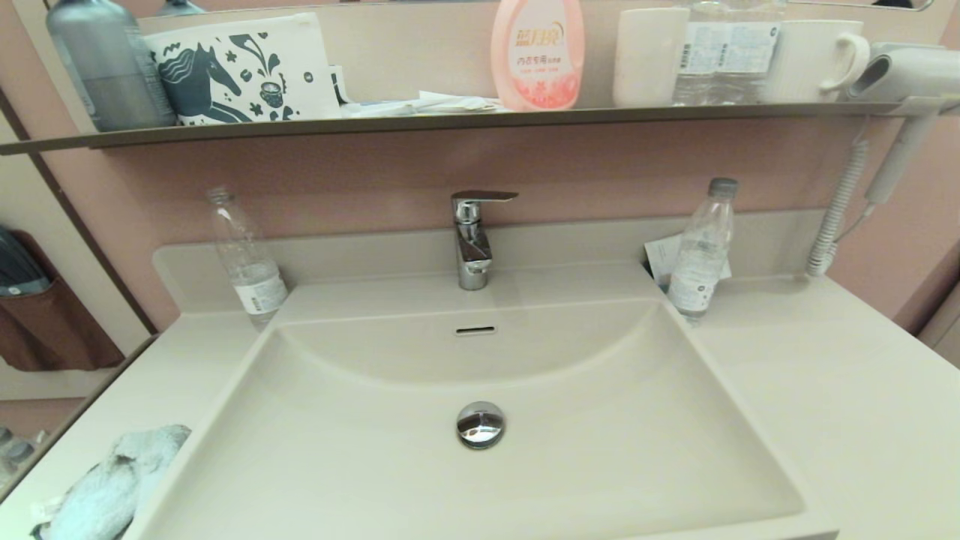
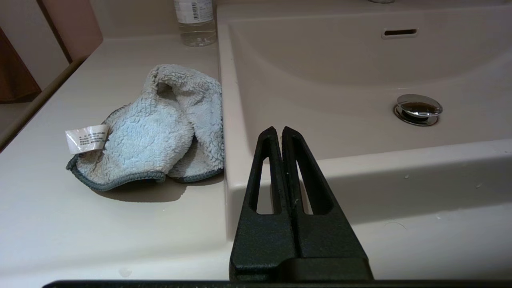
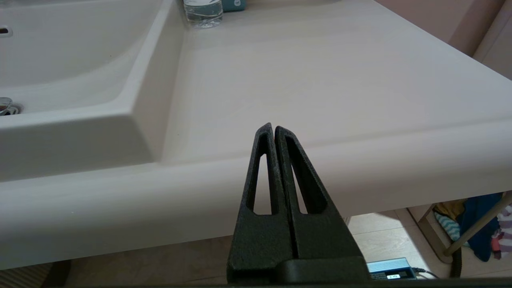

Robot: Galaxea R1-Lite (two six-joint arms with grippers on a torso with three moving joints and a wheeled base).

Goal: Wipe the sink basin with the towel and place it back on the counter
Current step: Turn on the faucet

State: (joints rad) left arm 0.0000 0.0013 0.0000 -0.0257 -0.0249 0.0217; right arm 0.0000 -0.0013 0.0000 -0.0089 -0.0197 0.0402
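Note:
The pale blue-green towel (image 1: 112, 484) (image 2: 156, 130) lies crumpled on the counter (image 1: 825, 390) just left of the sink basin (image 1: 480, 382), with a white label sticking out. The basin has a chrome drain plug (image 1: 480, 424) (image 2: 418, 109), a slot overflow (image 1: 475, 330) and a chrome faucet (image 1: 472, 240). My left gripper (image 2: 278, 130) is shut and empty, held back near the basin's front left corner, apart from the towel. Also shut and empty, my right gripper (image 3: 273, 128) sits low in front of the counter's front edge (image 3: 360, 160). Neither gripper shows in the head view.
Clear plastic bottles stand at the back left (image 1: 244, 259) and back right (image 1: 701, 251) of the basin. A dark shelf (image 1: 450, 120) above carries a horse-print pouch (image 1: 244, 71), a pink bottle (image 1: 538, 52), cups and a hair dryer (image 1: 907, 71) with a coiled cord.

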